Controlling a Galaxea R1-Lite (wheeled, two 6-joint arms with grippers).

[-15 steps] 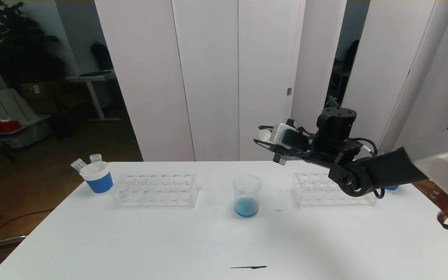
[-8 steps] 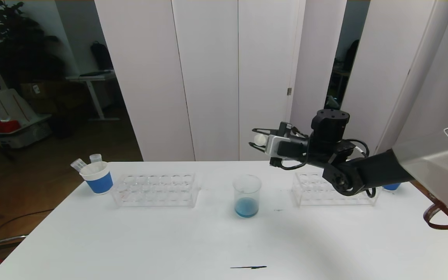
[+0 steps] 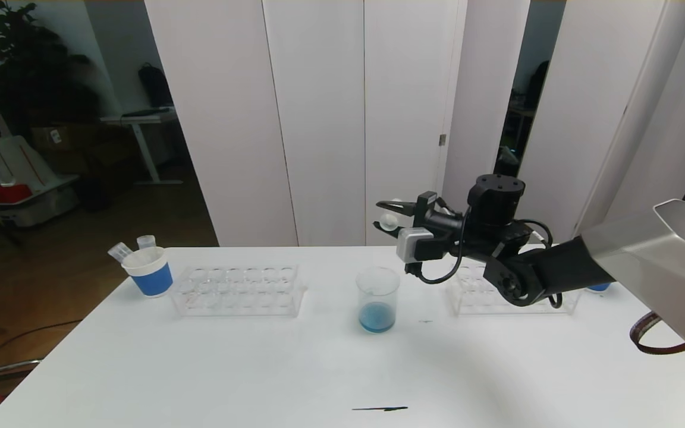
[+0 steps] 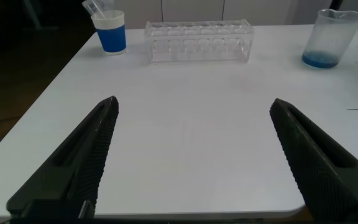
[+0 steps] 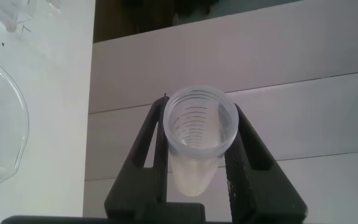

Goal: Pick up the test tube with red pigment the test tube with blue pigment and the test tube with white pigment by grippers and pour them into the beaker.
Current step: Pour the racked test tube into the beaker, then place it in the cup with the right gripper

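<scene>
My right gripper is shut on the test tube with white pigment, up in the air just above and slightly right of the beaker. In the right wrist view the tube lies along the fingers, open mouth at the tips and cream-white bottom toward the palm. The beaker's rim shows beside it. The beaker holds blue liquid at its bottom. My left gripper hangs open and empty over the table's near left edge. The tubes with red and blue pigment are out of view.
A clear rack stands left of the beaker, and another rack sits behind my right arm. A blue-banded paper cup at the far left holds two clear tubes. Another blue cup peeks out at the right. A black mark lies near the front edge.
My right gripper has moved left and slightly down toward the beaker, rolling at the wrist, with the tube still in it. The left arm has not moved.
</scene>
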